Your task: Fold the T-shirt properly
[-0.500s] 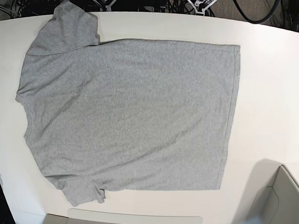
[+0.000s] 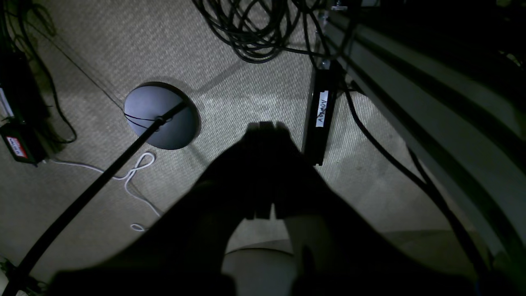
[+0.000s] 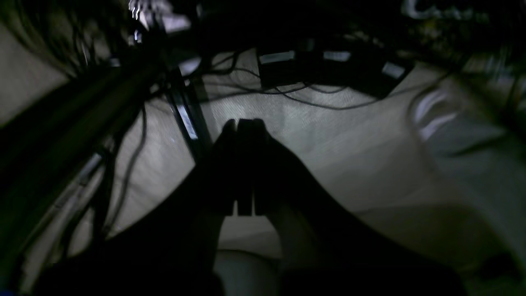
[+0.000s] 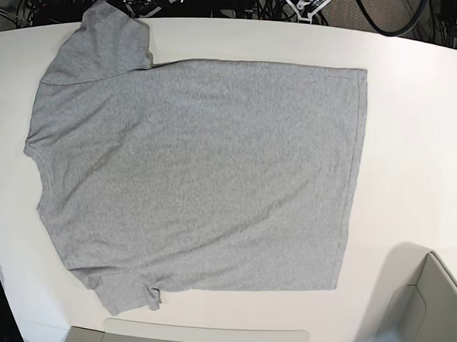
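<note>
The T-shirt point(image 4: 197, 169) lies flat and spread out on the white table point(image 4: 417, 136), plain grey side up. Its collar end and sleeves are at the left and its hem at the right. Both grippers appear in the base view. My left gripper point(image 2: 263, 127) shows as a dark silhouette in the left wrist view, fingers pressed together, hanging over carpet with nothing held. In the right wrist view my right gripper point(image 3: 244, 123) is likewise shut and empty above the floor, and that picture is blurred.
A grey bin point(image 4: 430, 307) stands at the table's near right corner, and a flat grey tray edge point(image 4: 202, 340) runs along the near side. On the floor are coiled cables point(image 2: 254, 33), a round black stand base point(image 2: 162, 115) and a labelled black box point(image 2: 320, 111).
The T-shirt has not moved. My right gripper, beyond the table's far edge, left of centre, has shifted slightly left.
</note>
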Controlling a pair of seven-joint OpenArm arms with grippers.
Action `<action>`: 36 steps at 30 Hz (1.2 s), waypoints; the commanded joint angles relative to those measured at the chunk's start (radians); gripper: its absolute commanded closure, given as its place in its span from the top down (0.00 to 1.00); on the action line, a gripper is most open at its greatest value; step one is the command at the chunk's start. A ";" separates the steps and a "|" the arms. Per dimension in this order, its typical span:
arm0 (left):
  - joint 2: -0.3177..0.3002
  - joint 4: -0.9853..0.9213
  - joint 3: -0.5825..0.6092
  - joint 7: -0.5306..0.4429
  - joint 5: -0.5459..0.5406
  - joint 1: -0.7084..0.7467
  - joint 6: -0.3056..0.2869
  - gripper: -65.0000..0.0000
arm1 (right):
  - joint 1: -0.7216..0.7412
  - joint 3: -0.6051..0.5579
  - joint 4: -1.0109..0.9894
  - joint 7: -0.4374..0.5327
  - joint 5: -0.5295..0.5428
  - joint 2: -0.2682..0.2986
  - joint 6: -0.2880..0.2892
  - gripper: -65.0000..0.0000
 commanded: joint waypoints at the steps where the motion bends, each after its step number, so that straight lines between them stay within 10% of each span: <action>1: 0.003 -0.001 0.001 -0.006 0.006 0.001 0.003 0.00 | -0.003 0.000 0.002 0.000 0.026 -0.003 0.008 0.00; 7: 0.001 0.019 -0.006 -0.006 0.003 -0.005 0.003 0.00 | -0.001 -0.001 0.000 -0.004 0.181 -0.015 0.010 0.00; 26: -0.023 0.105 -0.006 -0.181 0.003 0.059 0.003 0.00 | -0.124 -0.011 0.172 -0.004 0.181 -0.019 0.010 0.00; 36: -0.023 0.105 -0.001 -0.186 0.001 0.061 0.002 0.00 | -0.145 -0.011 0.172 0.002 -0.038 -0.026 0.010 0.00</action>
